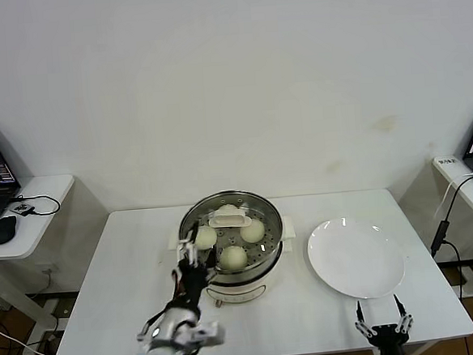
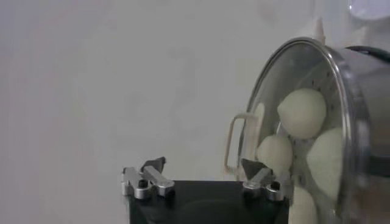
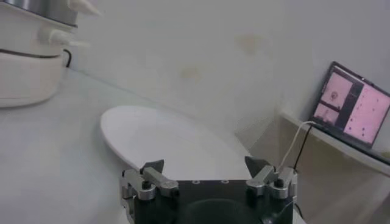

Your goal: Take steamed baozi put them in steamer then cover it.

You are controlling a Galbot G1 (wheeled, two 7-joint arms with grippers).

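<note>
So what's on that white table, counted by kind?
Steamed baozi, inside the steamer: 4
Steamer: 1
Glass lid, on the steamer: 1
White plate, bare: 1
Total: 7

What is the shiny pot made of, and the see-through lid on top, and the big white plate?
The steamer looks like polished steel: grey and mirror-shiny. The lid seems to be glass, since the baozi show through it. The plate looks like glazed ceramic or maybe plastic: smooth, white, glossy.
</note>
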